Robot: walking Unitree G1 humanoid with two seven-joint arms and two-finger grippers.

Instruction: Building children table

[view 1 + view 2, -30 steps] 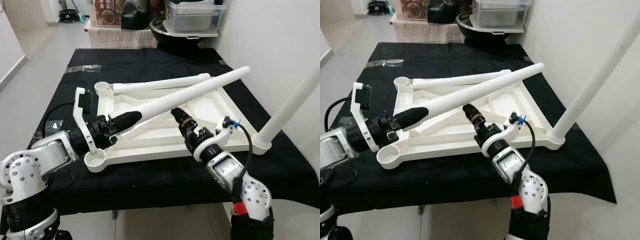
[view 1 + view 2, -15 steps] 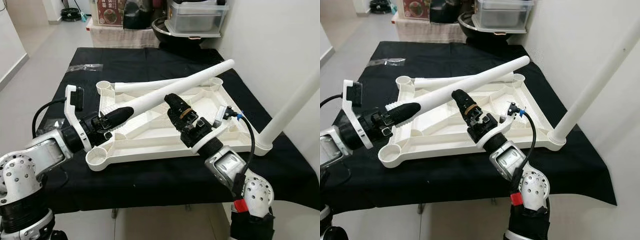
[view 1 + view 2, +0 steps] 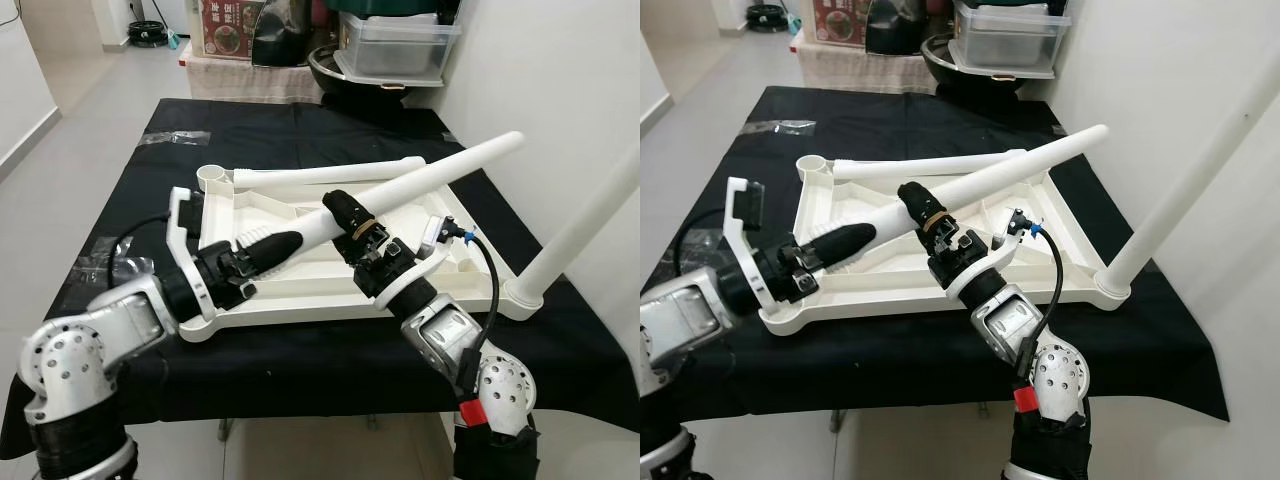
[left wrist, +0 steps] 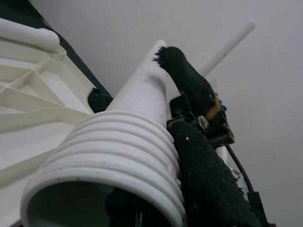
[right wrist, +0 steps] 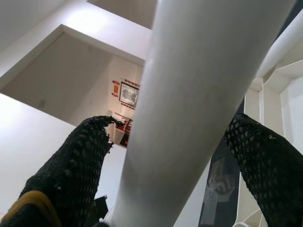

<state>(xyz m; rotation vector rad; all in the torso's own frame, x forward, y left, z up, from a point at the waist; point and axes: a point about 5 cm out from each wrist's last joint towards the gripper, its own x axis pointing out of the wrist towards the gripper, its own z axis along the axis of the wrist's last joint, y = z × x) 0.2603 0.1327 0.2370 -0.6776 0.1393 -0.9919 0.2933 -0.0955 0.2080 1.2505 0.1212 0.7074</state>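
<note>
1. The left gripper [image 3: 268,250] was clamped on the threaded end of a loose table leg [image 3: 420,185], its fingers [image 4: 208,189] pressed against the ribbed collar. The leg ran from there up toward 2 o'clock, above the upturned tabletop [image 3: 300,290].
2. The right gripper [image 3: 345,212] straddled the same leg partway along. Its fingers [image 5: 80,156] stood apart on either side of the shaft; whether they touched it could not be told.
3. Risk: the left grip sat at the very end of a long leg, so the free tip could swing or sag if the right gripper did not take a share of the weight.
4. Risk: the ribbed collar was a poor seat for the fingers; the leg might twist or slip out during turning.
5. Risk: if the thread met a corner socket [image 3: 212,176] at a tilt, it would likely jam or cross-thread.
6. A second leg [image 3: 330,176] lay across the far edge of the tabletop, under the held leg's path, and could be knocked.
7. A third leg [image 3: 580,225] stood fitted in the corner at 3 o'clock, near the swing of the held tip.
8. The tabletop lay on a black cloth [image 3: 300,125]; a plastic box [image 3: 395,45] stood behind at 12 o'clock, well apart.
</note>
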